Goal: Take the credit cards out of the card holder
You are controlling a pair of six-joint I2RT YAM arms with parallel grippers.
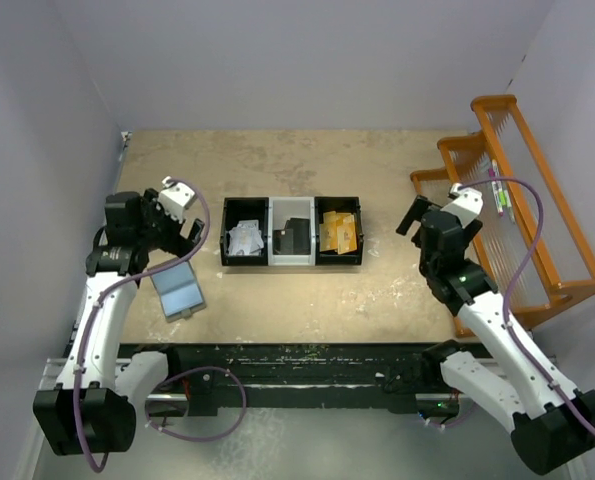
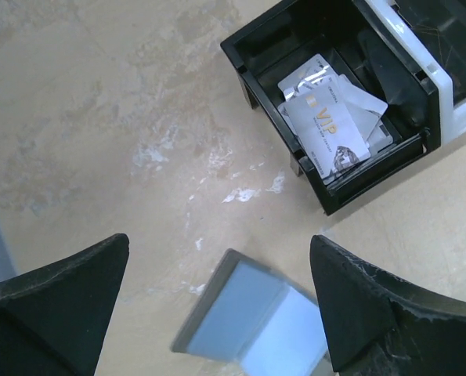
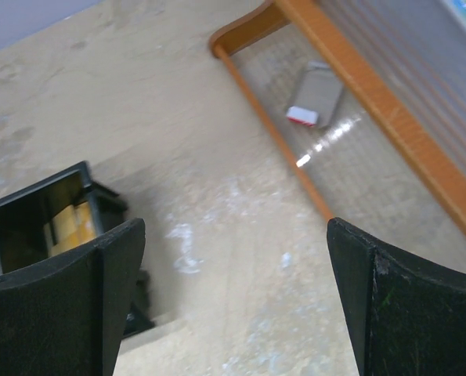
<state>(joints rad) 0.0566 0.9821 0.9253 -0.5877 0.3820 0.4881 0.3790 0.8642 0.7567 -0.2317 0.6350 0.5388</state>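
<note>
Left gripper (image 2: pixel 218 239): hanging with fingers wide apart, gripping nothing, over card holder (image 2: pixel 252 329). Card holder: lying open and flat on table (image 1: pixel 377 170), pale inner panel facing up, near-left of bin tray (image 1: pixel 292 262), not touching it. Credit cards (image 2: pixel 326 125): sitting in tray compartments, white left, black (image 1: pixel 295 238) middle, orange-gold (image 1: pixel 339 232) right. Right gripper (image 3: pixel 236 223): hovering spread and empty, beside orange rack (image 1: pixel 537 220).

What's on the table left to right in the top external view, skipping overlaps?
card holder → white cards → black cards → orange-gold cards → right gripper → orange rack. The left gripper is left out because it overlaps the holder.
</note>
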